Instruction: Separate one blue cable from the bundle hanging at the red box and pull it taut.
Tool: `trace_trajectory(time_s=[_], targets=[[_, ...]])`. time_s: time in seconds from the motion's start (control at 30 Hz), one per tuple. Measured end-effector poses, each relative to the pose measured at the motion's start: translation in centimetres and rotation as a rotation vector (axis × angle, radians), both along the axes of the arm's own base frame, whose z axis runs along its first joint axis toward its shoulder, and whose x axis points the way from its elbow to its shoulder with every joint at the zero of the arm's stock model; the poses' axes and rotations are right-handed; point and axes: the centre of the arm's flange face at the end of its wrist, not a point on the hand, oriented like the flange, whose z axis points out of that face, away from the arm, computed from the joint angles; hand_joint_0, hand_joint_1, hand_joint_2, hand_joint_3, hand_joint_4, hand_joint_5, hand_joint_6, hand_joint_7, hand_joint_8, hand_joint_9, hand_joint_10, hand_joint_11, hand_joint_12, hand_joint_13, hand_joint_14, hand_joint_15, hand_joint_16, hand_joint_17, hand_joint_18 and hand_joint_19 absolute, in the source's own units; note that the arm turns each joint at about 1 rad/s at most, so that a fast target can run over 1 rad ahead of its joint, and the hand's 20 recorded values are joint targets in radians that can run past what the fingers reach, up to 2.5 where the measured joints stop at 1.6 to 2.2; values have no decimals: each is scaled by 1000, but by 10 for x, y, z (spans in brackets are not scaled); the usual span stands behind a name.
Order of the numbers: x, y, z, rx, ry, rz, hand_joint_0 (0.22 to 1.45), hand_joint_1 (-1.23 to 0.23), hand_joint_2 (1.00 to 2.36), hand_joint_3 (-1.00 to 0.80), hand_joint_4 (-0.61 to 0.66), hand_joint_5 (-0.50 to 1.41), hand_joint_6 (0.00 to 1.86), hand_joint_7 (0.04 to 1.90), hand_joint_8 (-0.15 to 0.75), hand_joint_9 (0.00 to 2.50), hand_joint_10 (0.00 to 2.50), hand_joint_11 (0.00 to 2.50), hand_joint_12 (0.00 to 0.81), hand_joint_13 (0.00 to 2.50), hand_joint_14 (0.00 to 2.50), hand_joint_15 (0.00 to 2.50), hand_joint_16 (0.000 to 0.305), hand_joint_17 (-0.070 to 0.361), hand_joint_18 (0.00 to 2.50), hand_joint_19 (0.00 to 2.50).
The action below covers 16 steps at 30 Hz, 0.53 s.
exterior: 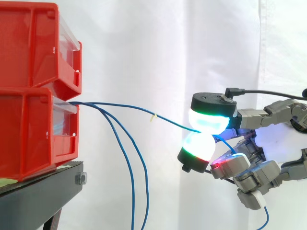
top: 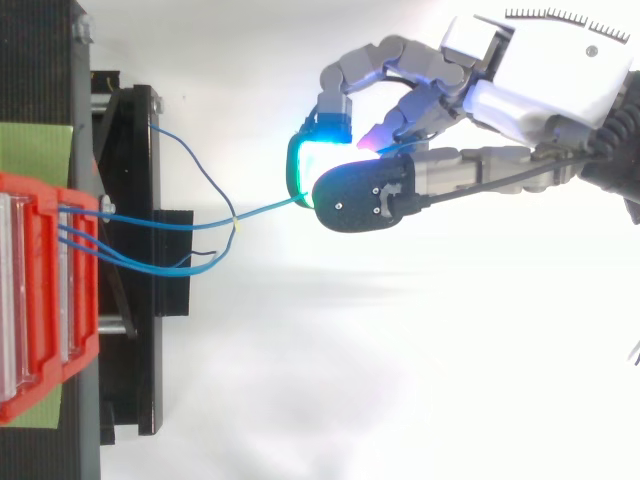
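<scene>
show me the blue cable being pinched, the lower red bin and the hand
blue cable (exterior: 160, 118), side view, taut span past its yellow mark
lower red bin (exterior: 24, 134), side view, side wall
hand (top: 545, 75), top view, white casing

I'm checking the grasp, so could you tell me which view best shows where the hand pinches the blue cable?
The side view: the blue cable runs into the spot where the glowing pads of the hand meet. In the top view a dark fingertip covers that spot, so the cable simply ends at its edge.
</scene>
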Motion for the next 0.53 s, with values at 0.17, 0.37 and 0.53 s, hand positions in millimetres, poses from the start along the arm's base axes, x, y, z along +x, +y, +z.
trace_trajectory(time_s=[0.17,0.37,0.53], targets=[[0,0,0,0,0,0,748,-774,1015,-325,-285,-203,941,1275,179,985,260,1664,303,867,1071,1461,39,88,759,1236],[0,0,0,0,0,-1,747,-774,1015,-322,-286,-203,941,1274,179,985,260,1667,303,868,1069,1462,39,89,761,1227],[0,0,0,0,0,0,747,-774,1015,-323,-284,-203,942,1271,179,984,259,1679,303,867,1068,1473,39,88,761,1227]])
